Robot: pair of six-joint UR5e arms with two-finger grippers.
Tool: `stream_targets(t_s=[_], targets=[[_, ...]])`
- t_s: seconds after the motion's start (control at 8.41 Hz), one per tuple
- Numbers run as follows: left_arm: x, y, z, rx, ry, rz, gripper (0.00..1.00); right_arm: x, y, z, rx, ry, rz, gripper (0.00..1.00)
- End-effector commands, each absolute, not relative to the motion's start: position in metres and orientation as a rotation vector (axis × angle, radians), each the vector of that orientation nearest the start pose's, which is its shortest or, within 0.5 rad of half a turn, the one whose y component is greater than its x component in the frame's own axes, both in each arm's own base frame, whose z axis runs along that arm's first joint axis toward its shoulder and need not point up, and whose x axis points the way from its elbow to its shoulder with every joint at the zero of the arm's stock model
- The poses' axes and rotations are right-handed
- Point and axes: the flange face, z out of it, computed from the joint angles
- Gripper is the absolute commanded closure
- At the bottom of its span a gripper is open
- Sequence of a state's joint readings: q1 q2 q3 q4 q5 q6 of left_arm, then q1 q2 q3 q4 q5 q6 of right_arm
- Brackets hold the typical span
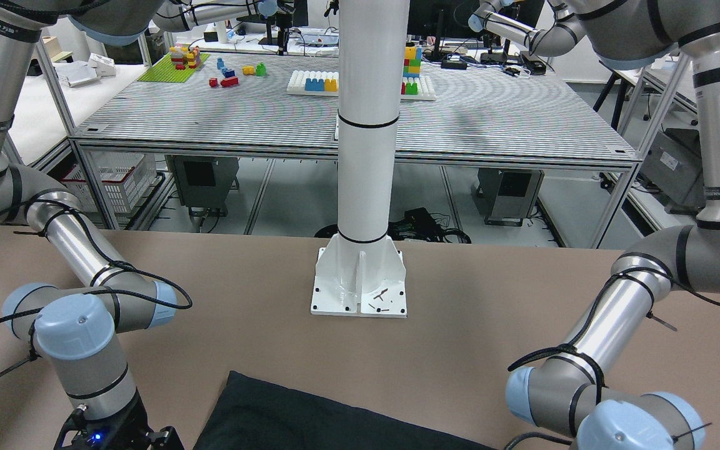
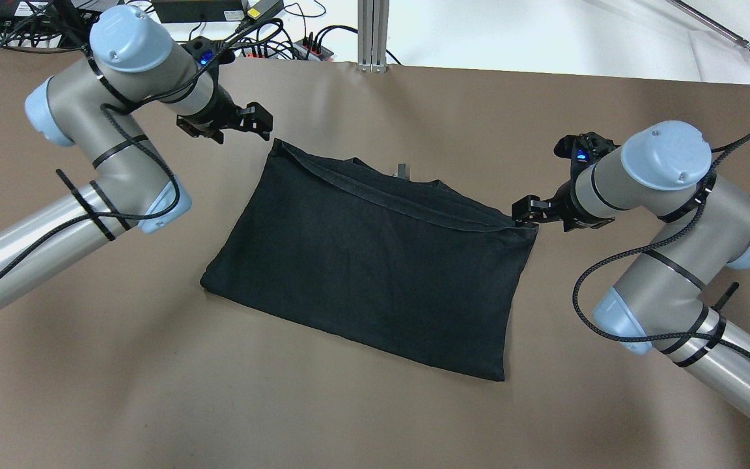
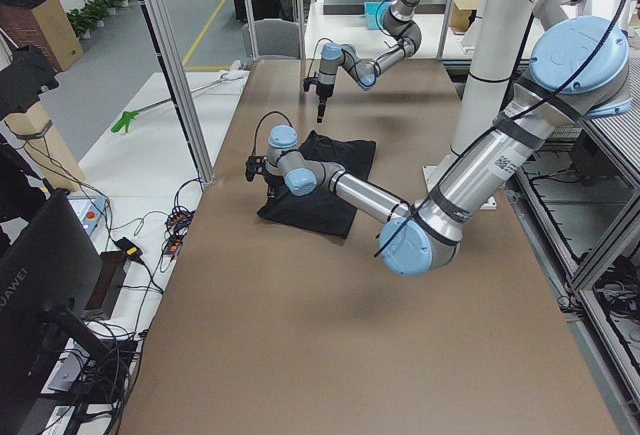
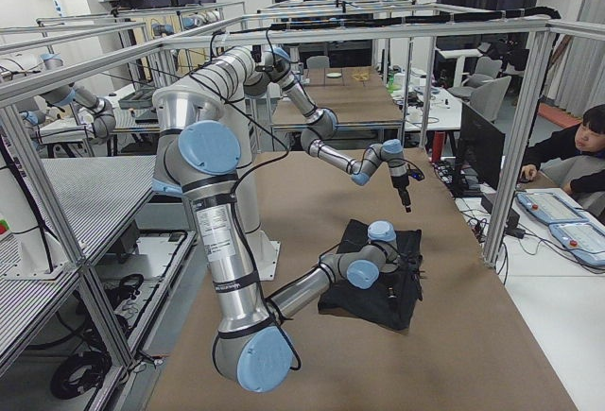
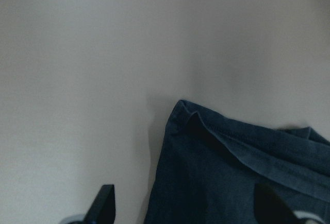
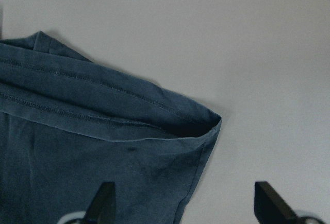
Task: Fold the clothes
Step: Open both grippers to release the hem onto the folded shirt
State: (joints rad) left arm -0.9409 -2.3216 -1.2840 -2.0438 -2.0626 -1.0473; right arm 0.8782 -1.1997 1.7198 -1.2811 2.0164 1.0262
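lying flat on the brown counter (image 2: 375,404), the black garment (image 2: 362,260) is a wide rectangle with a doubled hem band along its far edge, so it looks partly folded already. each arm is stationed at one far corner, most likely so both corners can be lifted together and carried toward the robot for the next fold.

the left pincer (image 2: 264,124) hangs just beyond the far left corner, not touching the cloth. its wrist view shows its fingertips (image 5: 105,206) spread wide, with that corner lying ahead between them. the side view suggests it sits well above the counter.

the right pincer (image 2: 523,213) is at the far right corner, much closer in. its fingertips (image 6: 105,203) are equally wide, with the hem's rounded end framed between them. whether it touches the fabric cannot be told.

neither one holds anything. the corners are layered, so a shallow pinch may catch only the top layer. both would need to come down squarely over the hem.
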Motion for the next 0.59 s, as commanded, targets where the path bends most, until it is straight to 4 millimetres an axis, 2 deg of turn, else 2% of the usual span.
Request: stream_targets(t_s=[0.0, 0.12, 0.24, 0.48], targets=[[0.372, -0.585, 0.318, 0.241, 1.016, -0.074, 0.05, -0.333, -0.535, 0.354, 0.210, -0.888, 0.107, 0.06], [0.375, -0.545, 0.341, 0.220, 1.010, -0.040, 0.05, -0.333, -0.535, 0.353, 0.211, -0.891, 0.106, 0.06], [0.386, -0.517, 0.351, 0.204, 1.016, -0.002, 0.05, -0.334, -0.534, 0.353, 0.213, -0.892, 0.105, 0.06], [0.420, -0.468, 0.392, 0.200, 1.021, 0.065, 0.05, -0.335, -0.534, 0.353, 0.213, -0.890, 0.103, 0.06]])
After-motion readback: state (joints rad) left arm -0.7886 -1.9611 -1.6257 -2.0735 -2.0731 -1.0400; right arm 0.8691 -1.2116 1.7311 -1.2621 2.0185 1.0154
